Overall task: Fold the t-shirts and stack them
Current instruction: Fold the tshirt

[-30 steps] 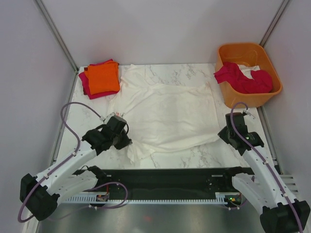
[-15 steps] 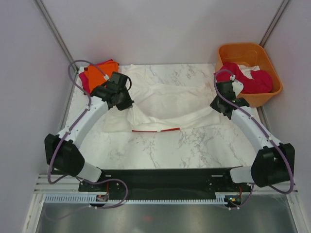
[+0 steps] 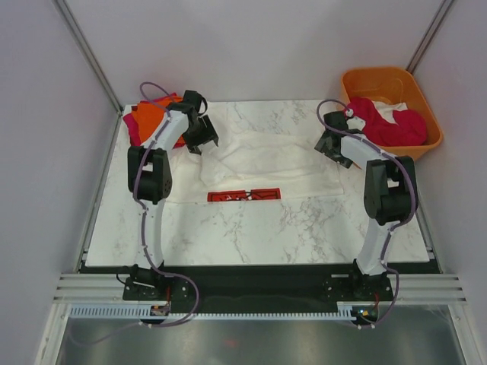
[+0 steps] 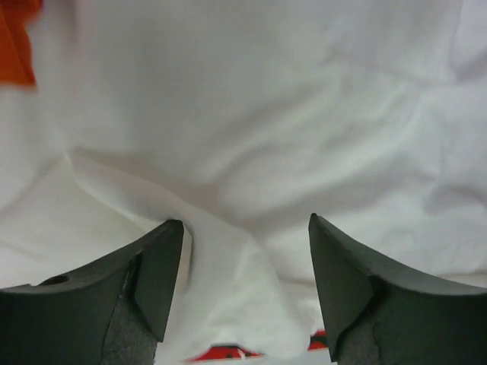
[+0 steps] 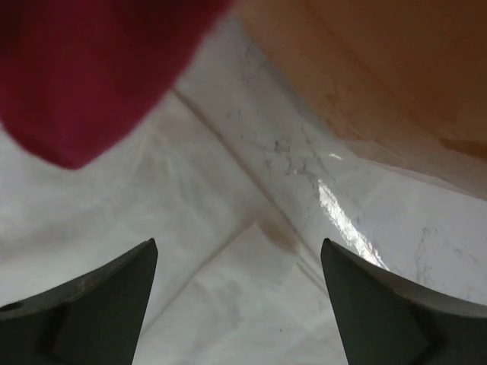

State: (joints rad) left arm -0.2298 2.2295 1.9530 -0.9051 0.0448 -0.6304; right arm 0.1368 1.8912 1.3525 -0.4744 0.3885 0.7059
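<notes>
Two folded t-shirts (image 3: 152,122) sit stacked at the table's (image 3: 304,228) far-left corner; the white logo tee (image 3: 266,156) lies part-folded near the far edge; a magenta-red tee (image 3: 396,128) waits in the tub (image 3: 380,73); left tool (image 4: 245,222) and right tool (image 5: 237,247) stand apart, empty.

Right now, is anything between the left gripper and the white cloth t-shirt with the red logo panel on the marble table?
Nothing visible. The left gripper hangs open directly over the white t-shirt, with only its cloth showing between the jaws. The folded orange tee lies off to one side.
</notes>
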